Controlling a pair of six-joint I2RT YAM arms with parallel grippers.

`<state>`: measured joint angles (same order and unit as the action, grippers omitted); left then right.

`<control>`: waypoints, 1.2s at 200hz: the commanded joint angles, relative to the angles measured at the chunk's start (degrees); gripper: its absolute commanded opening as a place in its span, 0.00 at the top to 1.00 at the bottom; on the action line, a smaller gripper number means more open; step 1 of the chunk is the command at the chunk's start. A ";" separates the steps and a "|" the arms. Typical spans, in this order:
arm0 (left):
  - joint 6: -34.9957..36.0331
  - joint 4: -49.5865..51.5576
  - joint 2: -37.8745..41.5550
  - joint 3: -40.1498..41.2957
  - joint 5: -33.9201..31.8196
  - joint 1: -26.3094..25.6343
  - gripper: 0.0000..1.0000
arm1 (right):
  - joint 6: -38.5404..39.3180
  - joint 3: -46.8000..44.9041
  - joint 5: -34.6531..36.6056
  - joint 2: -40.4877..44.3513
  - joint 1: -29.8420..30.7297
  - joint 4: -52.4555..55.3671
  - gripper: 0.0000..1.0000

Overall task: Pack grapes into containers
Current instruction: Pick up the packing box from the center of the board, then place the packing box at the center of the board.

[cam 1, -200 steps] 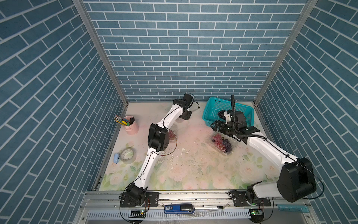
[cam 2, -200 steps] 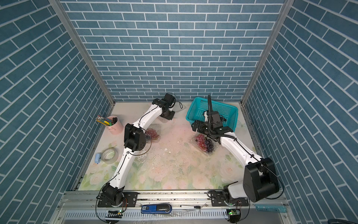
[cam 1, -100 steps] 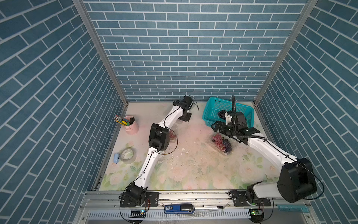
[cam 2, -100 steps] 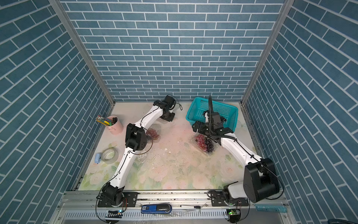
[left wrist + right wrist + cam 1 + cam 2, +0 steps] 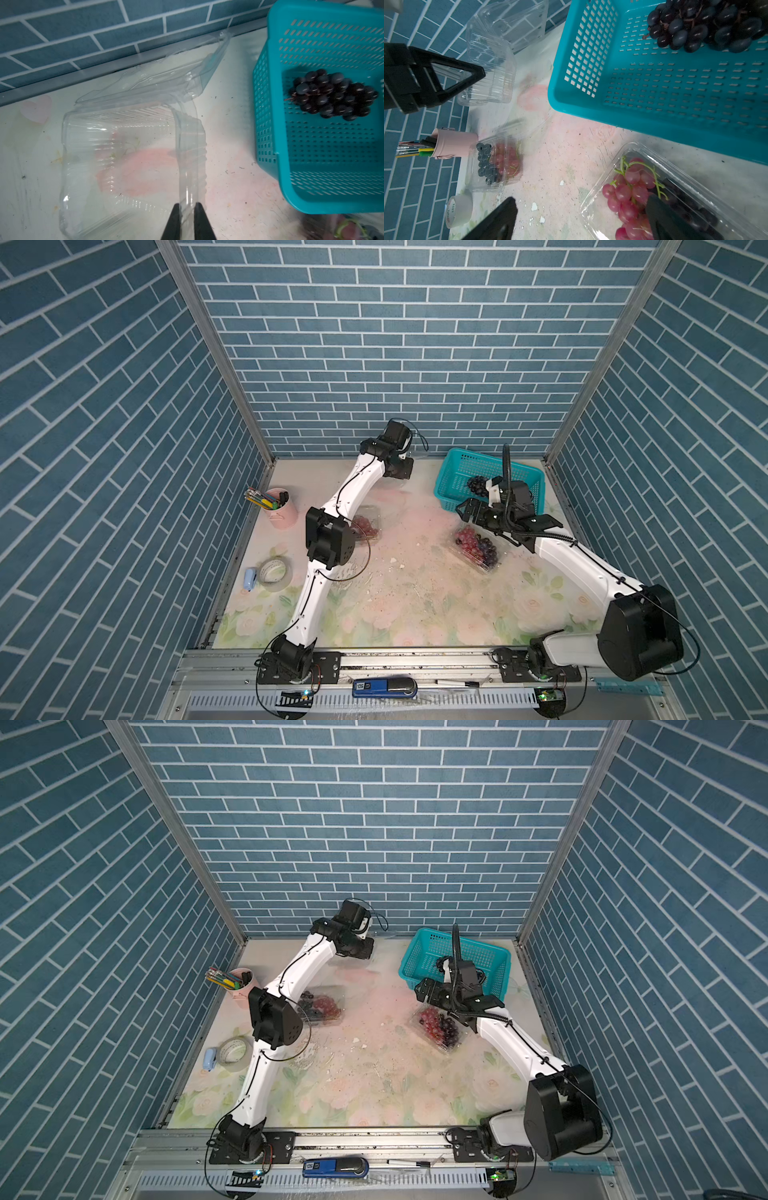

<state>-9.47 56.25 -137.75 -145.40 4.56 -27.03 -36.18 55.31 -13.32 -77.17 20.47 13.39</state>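
An empty clear container point(image 5: 124, 155) hangs in the air above the back of the table by the wall, its lid hinged up. My left gripper point(image 5: 187, 205) is shut on that container's side wall. A bunch of dark grapes point(image 5: 332, 97) lies in the teal basket point(image 5: 457, 477). A second container point(image 5: 486, 568) in front of the basket holds red and dark grapes point(image 5: 627, 191). My right gripper point(image 5: 581, 200) hangs open just above that container's near end, holding nothing. A third container point(image 5: 322, 1006) with dark and red grapes sits beside my left arm's elbow, lid down.
The pink pen cup point(image 5: 282, 510) stands at the left edge. A tape roll point(image 5: 274, 572) and a small blue item point(image 5: 249, 578) lie nearer the front. The back wall is close behind my left gripper. Crumbs dot the table's middle.
My left gripper's jaws have closed onto the empty container's wall. My left gripper has risen and turned a little; my right arm has stayed nearly where it was.
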 commanded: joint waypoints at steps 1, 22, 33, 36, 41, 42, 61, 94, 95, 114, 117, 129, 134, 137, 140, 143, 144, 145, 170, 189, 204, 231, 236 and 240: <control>-2.81 0.95 3.46 -0.22 1.43 -0.83 0.85 | -0.19 -1.09 -0.04 2.39 -0.67 0.31 0.03; -7.99 -0.21 8.29 4.31 4.46 -1.78 0.85 | 0.95 -1.08 0.14 4.07 -1.77 1.54 0.02; -11.56 -1.15 10.98 8.33 5.07 -2.42 0.85 | 1.45 -0.95 -0.11 5.08 -2.54 2.01 0.02; -12.60 -1.41 11.92 9.37 5.34 -2.60 0.85 | 1.61 -0.95 -0.20 5.28 -2.80 2.25 0.02; -14.21 -2.08 13.15 11.33 6.00 -2.84 0.85 | 1.87 -0.79 -0.36 5.62 -3.20 2.54 0.02; -14.59 -2.27 13.45 11.74 6.08 -2.94 0.85 | 1.89 -0.81 -0.38 5.66 -3.27 2.62 0.02; -20.18 -5.17 18.26 19.72 7.28 -4.91 0.86 | 2.76 -0.60 -1.31 6.54 -4.57 3.46 0.02; -28.81 -13.04 26.65 36.21 7.52 -7.74 0.86 | 3.31 -1.24 -2.86 7.94 -6.52 3.11 0.02; -29.00 -13.24 26.83 36.67 7.37 -7.80 0.86 | 3.31 -1.25 -2.90 7.97 -6.60 3.08 0.02; -32.38 -17.28 30.11 44.87 6.04 -9.03 0.86 | 3.31 -2.24 -3.96 8.42 -7.26 2.24 0.02; -32.78 -17.78 30.43 45.95 5.62 -9.26 0.86 | 3.31 -2.41 -4.11 8.43 -7.30 2.10 0.02; -34.31 -18.55 31.59 49.42 3.91 -10.14 0.88 | 3.31 -3.03 -4.73 8.35 -7.45 1.74 0.02; -34.95 -19.22 32.08 50.87 3.47 -10.28 0.88 | 3.24 -3.37 -5.01 8.35 -7.45 1.52 0.02; -35.38 -19.84 32.49 51.82 3.29 -10.39 0.88 | 3.23 -3.56 -5.11 8.35 -7.54 1.42 0.02; -35.82 -20.63 32.75 52.86 3.06 -10.46 0.88 | 3.18 -3.77 -5.32 8.29 -7.55 1.22 0.02; -36.24 -21.20 33.30 53.85 2.82 -10.50 0.88 | 3.16 -4.06 -5.43 8.31 -7.55 1.04 0.02; -36.41 -21.50 33.30 54.19 2.74 -10.54 0.88 | 3.15 -4.15 -5.50 8.33 -7.55 0.99 0.02; -36.58 -21.82 33.41 54.53 2.65 -10.57 0.88 | 3.10 -4.24 -5.54 8.34 -7.55 0.88 0.02; -40.85 -28.30 34.82 61.48 2.71 -11.42 0.82 | 2.89 -5.63 -6.23 8.04 -7.55 -0.01 0.02; -42.59 -30.49 33.26 62.33 3.54 -12.75 0.81 | 2.97 -6.08 -6.63 7.84 -7.55 -0.03 0.02; -42.64 -30.89 31.57 61.48 4.02 -13.44 0.77 | 3.07 -6.33 -6.57 8.01 -7.47 -0.03 0.02; -42.73 -31.19 30.14 61.05 4.75 -13.66 0.68 | 3.79 -6.19 -6.07 8.25 -7.55 1.16 0.02; -42.84 -31.28 30.17 61.12 4.66 -13.79 0.67 | 3.92 -6.18 -5.87 8.34 -7.54 1.41 0.02; -42.83 -31.33 30.22 61.25 4.67 -13.84 0.64 | 4.08 -6.02 -5.64 8.39 -7.54 1.56 0.02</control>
<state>-51.33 26.61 -106.54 -83.55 9.13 -40.40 -34.35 49.17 -18.94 -69.63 13.10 14.37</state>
